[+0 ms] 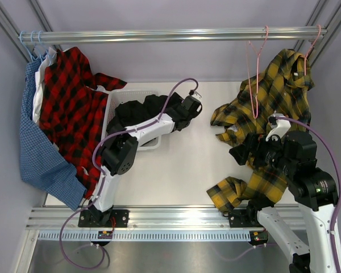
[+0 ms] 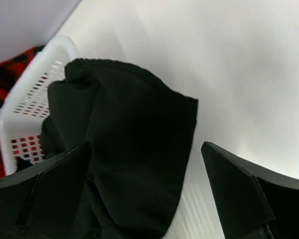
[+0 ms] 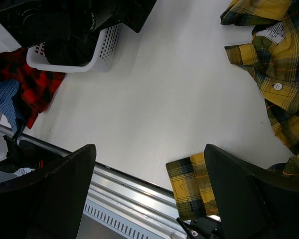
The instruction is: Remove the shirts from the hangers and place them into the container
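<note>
Lying bunched in the white basket (image 1: pixel 111 116), the black shirt (image 1: pixel 139 111) spills over its rim. The left gripper (image 2: pixel 145 147) hangs just above it, fingers spread wide and holding nothing. The yellow shirt (image 1: pixel 273 85) droops onto the table (image 1: pixel 182 165) behind a bare pink hanger (image 1: pixel 255 108), the right gripper (image 3: pixel 149 147) is open and empty beside it, and a red shirt (image 1: pixel 74 96) crowds the basket's left side.

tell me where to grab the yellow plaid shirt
Likely the collar of the yellow plaid shirt, bunched under the pink hanger, with the right arm's fingers coming from the table side; its body and sleeves drape loose over the table and would drag.
</note>
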{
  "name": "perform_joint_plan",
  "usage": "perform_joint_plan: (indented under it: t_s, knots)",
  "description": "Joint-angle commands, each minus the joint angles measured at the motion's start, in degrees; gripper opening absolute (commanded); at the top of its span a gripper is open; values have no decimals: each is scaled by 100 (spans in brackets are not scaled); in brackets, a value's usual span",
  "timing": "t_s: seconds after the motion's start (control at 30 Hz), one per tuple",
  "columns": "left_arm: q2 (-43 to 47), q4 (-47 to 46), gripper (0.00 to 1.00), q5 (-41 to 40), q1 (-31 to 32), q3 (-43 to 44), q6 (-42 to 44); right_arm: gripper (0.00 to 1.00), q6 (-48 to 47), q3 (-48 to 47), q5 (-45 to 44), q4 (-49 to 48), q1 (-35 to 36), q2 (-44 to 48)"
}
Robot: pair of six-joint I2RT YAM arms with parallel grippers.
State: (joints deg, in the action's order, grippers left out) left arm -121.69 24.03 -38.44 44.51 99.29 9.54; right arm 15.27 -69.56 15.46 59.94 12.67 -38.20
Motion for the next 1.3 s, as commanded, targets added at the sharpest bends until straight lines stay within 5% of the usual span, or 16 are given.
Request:
perform_joint_plan:
  t_s: [0.0,0.07,0.17,0.2,0.33,0.43,0.73,1.0,1.2,1.27]
  knots:
    - [-232,-741,99,-735,-56,284,917,100,-59,-128,-96,184,52,67]
    - [-442,-803,93,-884,-109,389,979,99,-59,-146,-114,211,52,67]
    - [-435,-908,64,-1165,-153,416,988,99,-59,-163,-140,272,52,84]
    - [-356,-970,46,-1253,-153,381,988,100,-59,-181,-158,290,52,93]
    - [346,-1234,14,-1456,-197,57,901,99,-59,-181,-210,325,52,145]
    - [926,-990,6,-1658,-329,-137,638,99,-50,-181,-211,316,52,128]
    - [1543,381,5,-869,-1515,-1252,-1524,99,-103,-277,-263,281,43,58]
    - [745,646,9,793,-2262,-1685,-2474,100,-50,-233,-263,184,52,-4]
    - [330,1024,30,1338,-2368,-1342,-2413,99,-41,-312,-333,158,52,-65]
    - [356,1200,49,1479,-2394,-1298,-2422,99,-94,-452,-429,184,52,-135]
